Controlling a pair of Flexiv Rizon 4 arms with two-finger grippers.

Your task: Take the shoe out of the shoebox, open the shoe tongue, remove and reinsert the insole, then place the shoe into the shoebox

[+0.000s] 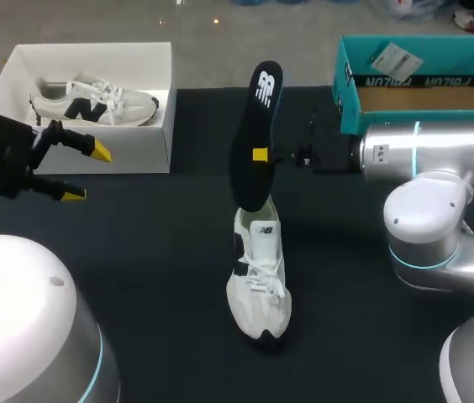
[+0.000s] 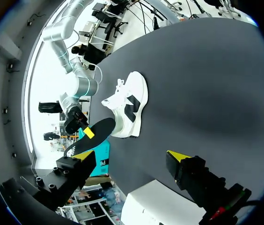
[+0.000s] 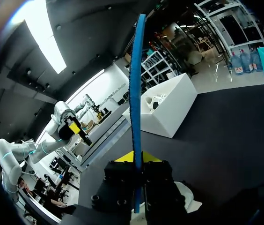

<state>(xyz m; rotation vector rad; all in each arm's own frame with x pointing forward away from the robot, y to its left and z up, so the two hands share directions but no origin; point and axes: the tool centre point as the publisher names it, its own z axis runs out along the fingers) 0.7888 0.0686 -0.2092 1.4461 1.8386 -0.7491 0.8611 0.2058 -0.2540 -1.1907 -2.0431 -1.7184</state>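
Pinching the upright insole [image 1: 254,126] over the shoe [image 1: 260,281] are right fingers [image 1: 260,154]; left fingers [image 1: 98,151] gape beside shoebox [image 1: 140,153].

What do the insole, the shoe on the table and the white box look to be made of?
The insole: likely foam, matte black face, thin blue edge. The shoe: seemingly white textile, laced, dark sole. The white box: probably cardboard, thin flat matte walls.

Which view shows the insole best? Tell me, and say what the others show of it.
The head view: the insole stands upright, its broad black face showing, clamped in the right gripper. The left wrist view shows it small and distant; the right wrist view shows only its thin edge.
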